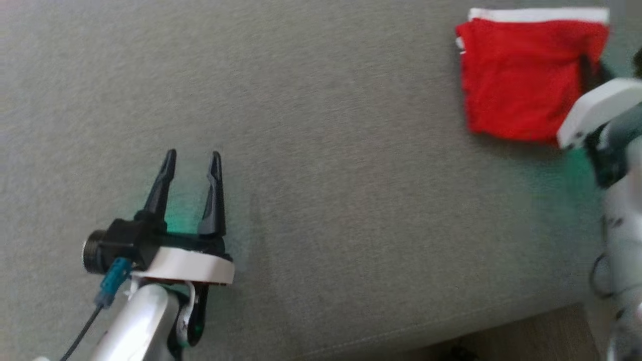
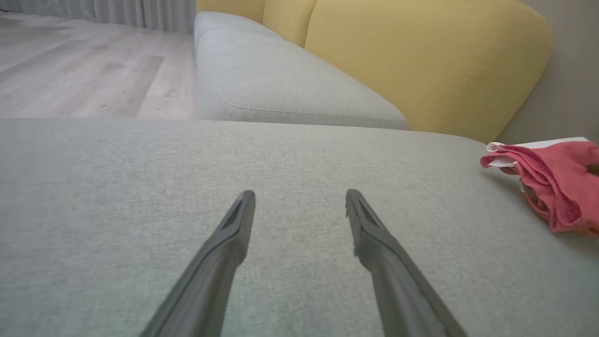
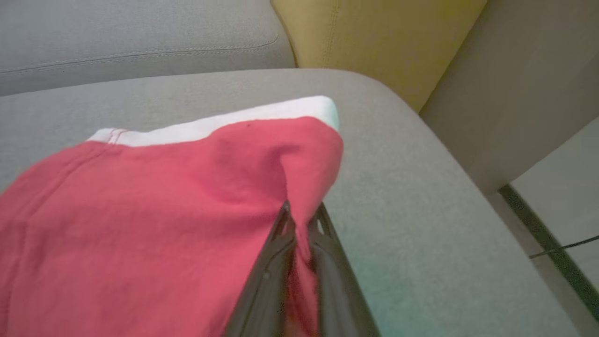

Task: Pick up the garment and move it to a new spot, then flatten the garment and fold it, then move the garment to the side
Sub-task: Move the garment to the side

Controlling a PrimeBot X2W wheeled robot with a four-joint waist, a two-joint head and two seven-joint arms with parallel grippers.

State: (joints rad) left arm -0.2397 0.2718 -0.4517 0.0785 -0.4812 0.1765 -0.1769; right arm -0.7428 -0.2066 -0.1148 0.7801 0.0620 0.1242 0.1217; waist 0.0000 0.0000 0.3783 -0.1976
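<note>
Two things: my right pincer [image 3: 303, 210] is clamped on the right edge of the red garment [image 1: 521, 75], far right on the sofa cushion [image 1: 351, 200]; left pincer [image 1: 193, 154] gapes wide, well apart from it.

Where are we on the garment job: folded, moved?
Done, by the look of it: the garment lies as a compact folded rectangle on the grey cushion. In hand: the right gripper is shut on its edge, a peak of cloth raised there, likely for the move aside. The left gripper is open, well apart. Left: set it down, release.
</note>
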